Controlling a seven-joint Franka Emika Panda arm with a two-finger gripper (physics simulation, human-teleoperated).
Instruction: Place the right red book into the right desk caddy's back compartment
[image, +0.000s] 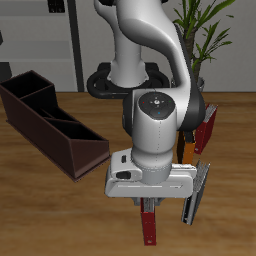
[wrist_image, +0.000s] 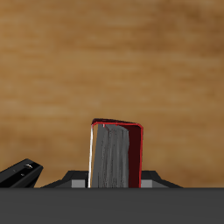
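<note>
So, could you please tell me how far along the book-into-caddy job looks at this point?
Done: the end effector has the right red book clamped and it appears lifted off the wooden table; the wrist view shows its page edge between the fingers. In hand: carrying it. Left: moving across to the right desk caddy and lowering the book into its back compartment, which holds no book yet.

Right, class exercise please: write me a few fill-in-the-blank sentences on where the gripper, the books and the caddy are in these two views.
1. The gripper is shut on a thin ____ book.
2. In the wrist view that book shows grey ____ inside its cover.
3. The desk caddy holds ____ books.
4. The caddy rests on the ____ table.

Missing words: red; pages; no; wooden
</note>
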